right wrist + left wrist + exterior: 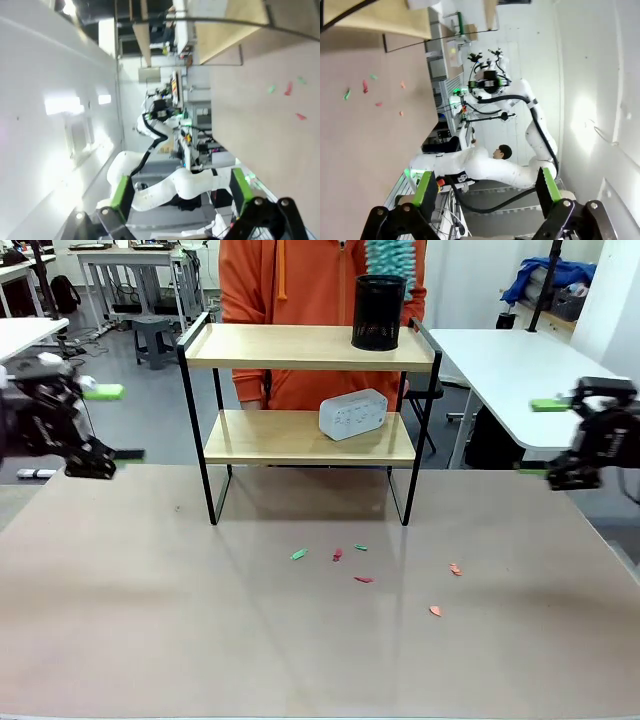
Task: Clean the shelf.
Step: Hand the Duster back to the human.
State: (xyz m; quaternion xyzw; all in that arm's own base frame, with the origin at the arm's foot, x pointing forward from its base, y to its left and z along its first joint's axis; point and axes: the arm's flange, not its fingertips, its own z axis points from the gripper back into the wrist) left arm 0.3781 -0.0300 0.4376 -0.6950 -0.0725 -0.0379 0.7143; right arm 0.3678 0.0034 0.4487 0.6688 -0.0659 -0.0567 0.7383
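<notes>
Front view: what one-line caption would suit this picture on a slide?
Two open grippers, left and right, flank a two-tier shelf holding a black cup and white box; scraps litter the table.

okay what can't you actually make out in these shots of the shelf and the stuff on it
- Shelf: front view, the black mesh cup covers part of the top board; its contents cannot be seen.
- White box on the lower board: print too small to read.
- Blue-white fluffy item: cut off by the top edge, behind the cup.
- Colored scraps on the table: too small to identify.
- Shelf in the right wrist view: blurred, cut off by the top edge.
</notes>
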